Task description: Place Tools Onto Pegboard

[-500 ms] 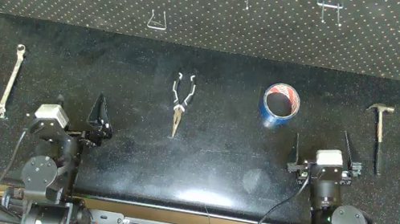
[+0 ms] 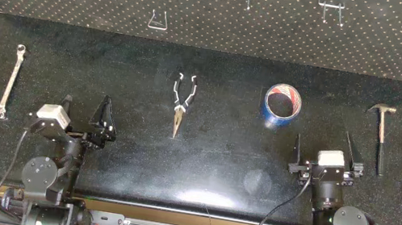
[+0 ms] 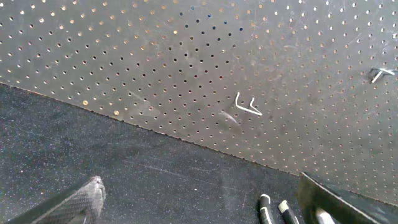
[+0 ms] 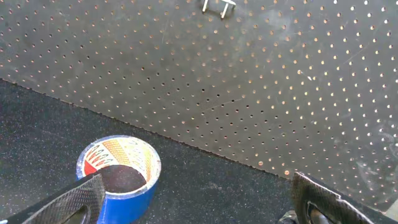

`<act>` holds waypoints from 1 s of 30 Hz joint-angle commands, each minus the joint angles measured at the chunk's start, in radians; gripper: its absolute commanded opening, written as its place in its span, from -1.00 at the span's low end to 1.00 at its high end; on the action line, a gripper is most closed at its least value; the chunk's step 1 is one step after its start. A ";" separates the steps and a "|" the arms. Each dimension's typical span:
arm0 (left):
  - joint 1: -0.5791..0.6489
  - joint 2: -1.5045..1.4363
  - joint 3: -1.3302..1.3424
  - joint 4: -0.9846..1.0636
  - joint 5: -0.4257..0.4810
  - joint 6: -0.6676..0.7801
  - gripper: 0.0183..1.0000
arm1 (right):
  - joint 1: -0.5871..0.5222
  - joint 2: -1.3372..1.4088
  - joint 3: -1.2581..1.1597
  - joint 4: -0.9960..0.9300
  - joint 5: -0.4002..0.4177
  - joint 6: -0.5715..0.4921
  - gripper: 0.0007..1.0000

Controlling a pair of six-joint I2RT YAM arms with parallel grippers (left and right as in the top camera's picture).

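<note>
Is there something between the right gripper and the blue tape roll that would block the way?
Nothing visible does. The right gripper is open, and only bare black table lies between it and the blue tape roll. The pliers and hammer lie off to either side.

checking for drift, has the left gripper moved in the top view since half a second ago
Yes. The left gripper has swung slightly right, toward the pliers, which have not moved.

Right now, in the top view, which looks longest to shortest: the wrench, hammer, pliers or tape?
1. wrench and hammer: too alike to rank
2. pliers
3. tape: shortest, though widest
</note>
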 commanded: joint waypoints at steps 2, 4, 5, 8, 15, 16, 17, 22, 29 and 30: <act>0.002 -0.005 -0.002 -0.002 0.032 -0.011 0.99 | 0.007 -0.011 -0.005 -0.002 0.016 -0.007 0.95; 0.002 -0.005 -0.002 -0.002 0.032 -0.011 0.99 | 0.007 -0.011 -0.005 -0.002 0.016 -0.007 0.95; 0.002 -0.005 -0.002 -0.002 0.032 -0.011 0.99 | 0.007 -0.011 -0.005 -0.002 0.016 -0.007 0.96; 0.002 -0.005 -0.002 -0.002 0.032 -0.011 0.99 | 0.007 -0.011 -0.005 -0.002 0.016 -0.007 0.95; 0.002 -0.005 -0.002 -0.002 0.032 -0.011 0.99 | 0.007 -0.011 -0.005 -0.002 0.016 -0.007 0.95; 0.002 -0.005 -0.002 -0.002 0.032 -0.011 0.99 | 0.007 -0.011 -0.005 -0.002 0.016 -0.007 0.95; 0.002 -0.005 -0.002 -0.002 0.032 -0.011 0.99 | 0.007 -0.011 -0.005 -0.002 0.016 -0.007 0.95; 0.002 -0.002 -0.002 -0.005 0.033 -0.011 0.99 | 0.007 -0.011 -0.005 -0.002 0.016 -0.007 0.95; 0.264 0.405 0.576 -0.892 0.228 0.404 0.99 | 0.007 -0.011 -0.005 -0.002 0.016 -0.007 0.95; 0.396 0.603 0.720 -0.981 0.227 0.609 0.99 | 0.007 -0.011 -0.005 -0.002 0.016 -0.007 0.95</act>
